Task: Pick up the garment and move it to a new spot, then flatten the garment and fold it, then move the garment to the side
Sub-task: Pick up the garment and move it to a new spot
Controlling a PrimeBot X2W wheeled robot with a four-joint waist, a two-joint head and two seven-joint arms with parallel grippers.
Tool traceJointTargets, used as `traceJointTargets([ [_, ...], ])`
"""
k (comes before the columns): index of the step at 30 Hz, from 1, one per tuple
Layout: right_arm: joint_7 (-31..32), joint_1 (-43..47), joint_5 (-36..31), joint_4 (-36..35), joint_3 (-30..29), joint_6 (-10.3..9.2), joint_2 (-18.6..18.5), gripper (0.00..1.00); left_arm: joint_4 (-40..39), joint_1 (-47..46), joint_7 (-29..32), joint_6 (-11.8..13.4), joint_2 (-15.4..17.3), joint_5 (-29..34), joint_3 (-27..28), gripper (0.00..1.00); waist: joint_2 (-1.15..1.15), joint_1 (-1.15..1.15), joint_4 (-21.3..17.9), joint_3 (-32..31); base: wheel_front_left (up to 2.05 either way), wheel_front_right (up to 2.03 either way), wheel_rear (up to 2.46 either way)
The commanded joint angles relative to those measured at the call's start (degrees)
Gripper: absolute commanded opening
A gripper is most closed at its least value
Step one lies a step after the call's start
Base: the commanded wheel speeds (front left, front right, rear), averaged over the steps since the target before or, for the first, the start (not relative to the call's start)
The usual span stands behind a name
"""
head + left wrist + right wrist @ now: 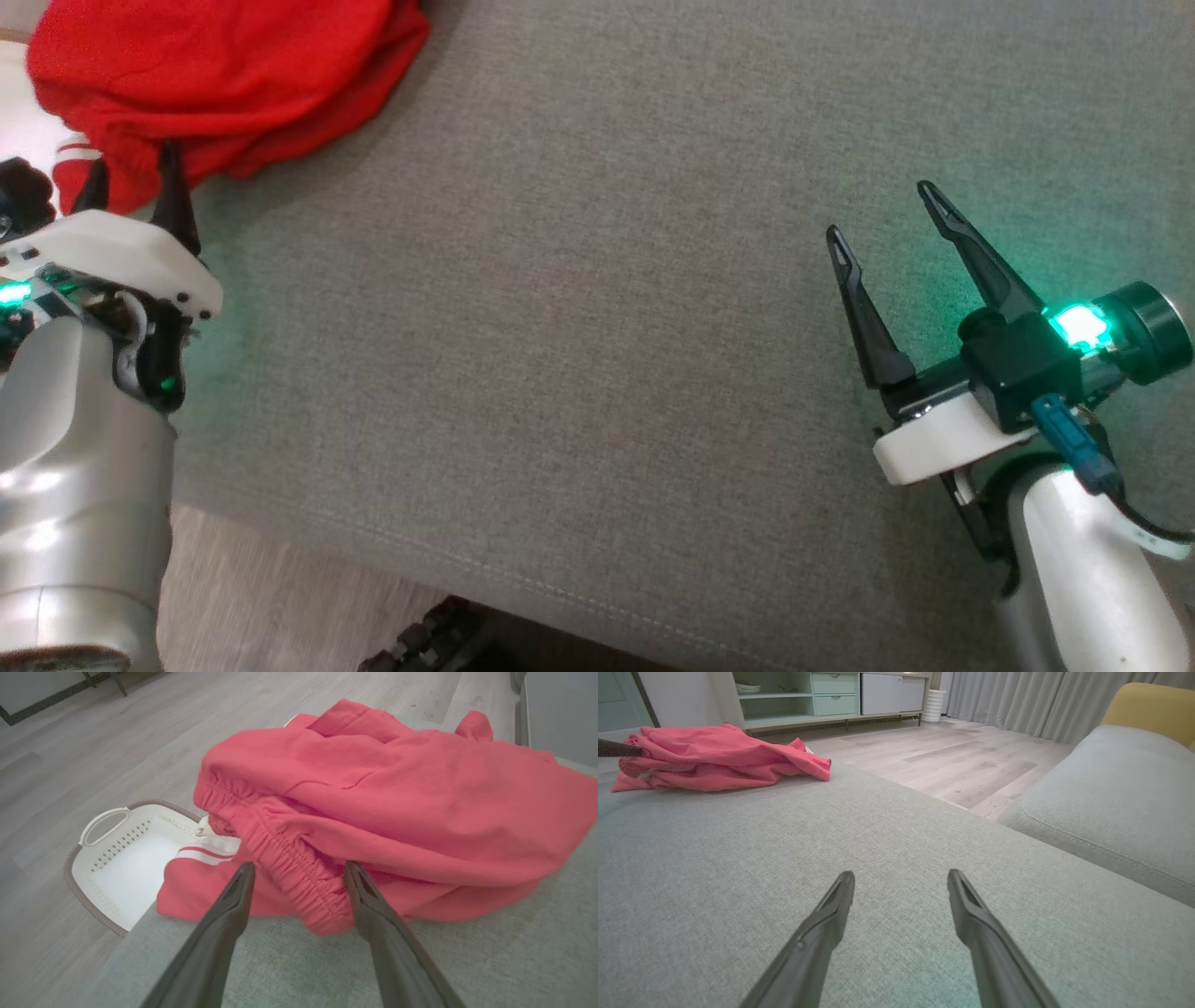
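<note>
**Lining up the first grasp on the red garment**

We have our left gripper [300, 865] open wide, its two dark fingers spread on either side of the gathered elastic waistband [289, 863]. We judge that this straddle is there so that one squeeze would catch a thick, sturdy ridge of cloth rather than a loose single layer. Nothing is held yet.

Our right gripper [879, 209] is also open and holds nothing. It hangs over bare grey seat [560, 327], well apart from the cloth. We take it that it waits over the free area where the piece could be laid out.

The garment [224, 75] lies bunched at the far left corner of the seat, and one edge droops over the side above a white basket [117, 844] on the floor. It is bright red, soft and heavily rumpled, folded over itself in several layers. A white band with red stripes [205, 851] shows beneath the waistband. The elastic and the overall shape suggest shorts or trousers, though we cannot tell which.
</note>
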Motion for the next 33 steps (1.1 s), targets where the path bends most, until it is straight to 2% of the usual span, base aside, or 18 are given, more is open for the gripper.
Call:
traceJointTargets([
  [1, 0.47, -1.33, -0.23, -2.81, 2.02, 0.44, -0.03, 1.00, -0.15, -2.32, -1.10, -0.35, 3.10, -0.69, 1.91, 1.00, 0.00, -0.02, -0.48, 1.07, 0.00, 0.00, 0.00],
  [7, 1.29, -1.21, -0.43, -4.61, 1.58, 0.44, -0.73, 1.00, 5.20, -5.43, -3.23, -1.45, 2.46, -3.39, 2.62, 1.00, 0.00, -0.02, -1.38, 2.91, 0.00, 0.00, 0.00],
  [8, 1.32, -1.14, -0.45, -4.81, 1.45, 0.44, -0.83, 1.00, 5.85, -5.89, -3.60, -1.58, 2.38, -3.66, 2.55, 0.81, 0.00, -0.02, -1.44, 3.07, 0.00, 0.00, 0.00],
  [9, 1.30, -1.03, -0.47, -5.09, 1.15, 0.44, -0.93, 1.00, 6.82, -6.64, -4.80, -1.81, 2.36, -4.00, 2.29, 0.33, 0.00, -0.02, -1.56, 3.28, 0.00, 0.00, 0.00],
  [10, 1.23, -1.02, -0.49, -5.16, 0.95, 0.44, -0.91, 1.00, 7.14, -6.98, -5.62, -1.90, 2.44, -3.98, 2.06, 0.00, 0.00, -0.02, -1.60, 3.31, 0.00, 0.00, 0.00],
  [15, -0.10, -1.25, -0.21, -4.22, 0.31, 0.44, 0.06, 1.00, 7.47, -8.72, -8.99, -2.18, 4.05, -2.75, -0.19, 0.00, 0.00, -0.02, -1.91, 1.66, 0.00, 0.00, 0.00],
  [22, -3.98, -1.04, 0.97, 0.19, -0.30, 0.44, 2.73, 1.00, 1.83, -12.53, -11.41, -2.32, 9.10, 0.71, -5.10, 0.00, 0.00, -0.02, -3.88, -4.75, 0.00, 0.00, 0.00],
  [29, -9.21, 0.62, 3.23, 6.50, -2.01, 0.44, 4.95, 1.00, -9.79, -16.18, -4.04, -2.34, 12.11, 2.56, -12.96, 0.00, 0.00, -0.02, -9.08, -13.88, 0.00, 0.00, 0.00],
  [33, -12.03, 1.95, 5.87, 10.04, -2.56, 0.44, 5.27, 1.00, -16.62, -16.89, 1.96, -2.34, 11.85, 2.95, -16.30, 0.00, 0.00, -0.02, -13.54, -18.63, 0.00, 0.00, 0.00],
])
